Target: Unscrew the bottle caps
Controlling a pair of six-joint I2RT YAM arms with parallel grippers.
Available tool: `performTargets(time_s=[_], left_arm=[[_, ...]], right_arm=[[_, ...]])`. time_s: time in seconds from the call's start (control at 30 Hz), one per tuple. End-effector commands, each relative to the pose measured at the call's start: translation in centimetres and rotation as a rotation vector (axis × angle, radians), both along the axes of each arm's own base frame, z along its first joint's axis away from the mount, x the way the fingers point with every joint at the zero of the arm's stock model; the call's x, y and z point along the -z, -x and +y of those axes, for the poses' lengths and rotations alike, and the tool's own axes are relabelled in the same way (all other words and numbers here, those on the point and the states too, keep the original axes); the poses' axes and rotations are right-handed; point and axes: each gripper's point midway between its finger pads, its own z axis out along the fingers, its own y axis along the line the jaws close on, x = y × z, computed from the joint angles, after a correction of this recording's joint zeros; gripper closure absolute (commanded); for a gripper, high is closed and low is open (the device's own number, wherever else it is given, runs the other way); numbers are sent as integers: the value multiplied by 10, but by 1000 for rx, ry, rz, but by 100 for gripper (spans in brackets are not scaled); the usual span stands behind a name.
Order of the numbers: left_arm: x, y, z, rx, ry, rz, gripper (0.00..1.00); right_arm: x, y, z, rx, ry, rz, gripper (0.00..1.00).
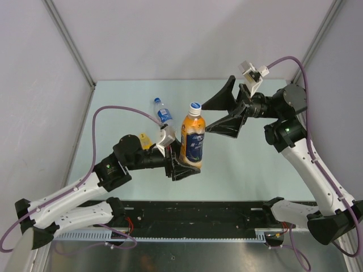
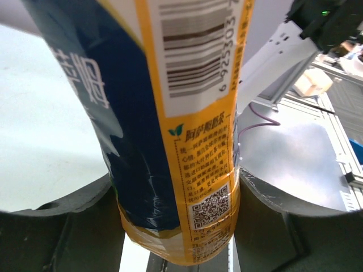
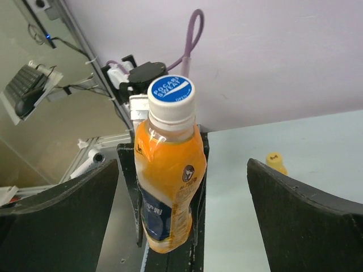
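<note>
The orange bottle point(image 1: 192, 144) with a dark blue label stands upright, lifted above the table. Its pale whitish cap point(image 1: 195, 107) with a blue top is screwed on. My left gripper point(image 1: 182, 168) is shut on the bottle's lower body point(image 2: 170, 113), one finger on each side. My right gripper point(image 1: 207, 118) is open, just right of the cap, its fingers apart from it. In the right wrist view the cap point(image 3: 171, 99) sits between and beyond the open fingers point(image 3: 306, 215). The clear bottle point(image 1: 163, 113) with its blue cap point(image 1: 156, 101) lies behind. The yellow bottle point(image 1: 145, 139) is mostly hidden by the left arm; its yellow cap point(image 3: 275, 162) shows.
Grey walls and metal posts point(image 1: 68, 42) enclose the pale green table point(image 1: 249, 164). A metal rail point(image 1: 187, 232) runs along the near edge. Purple cables point(image 1: 116, 110) loop above both arms.
</note>
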Motion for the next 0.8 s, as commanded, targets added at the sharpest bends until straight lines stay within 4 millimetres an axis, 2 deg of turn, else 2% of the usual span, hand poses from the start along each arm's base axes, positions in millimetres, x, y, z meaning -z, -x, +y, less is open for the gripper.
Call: performTargets(time_s=[0.0, 0.2, 0.43, 0.63, 0.77], left_arm=[[-13, -26, 12, -160, -8, -52, 100], [-6, -58, 34, -385, -62, -52, 100], [7, -90, 59, -623, -130, -21, 100], [17, -108, 76, -790, -182, -3, 100], [24, -113, 81, -889, -235, -22, 100]], right_arm=[[-9, -10, -9, 103, -24, -6, 1], [-11, -32, -18, 254, -42, 38, 1], [-15, -72, -37, 562, -94, 127, 1], [-9, -94, -42, 720, -123, 251, 1], [-4, -103, -37, 776, -132, 301, 1]])
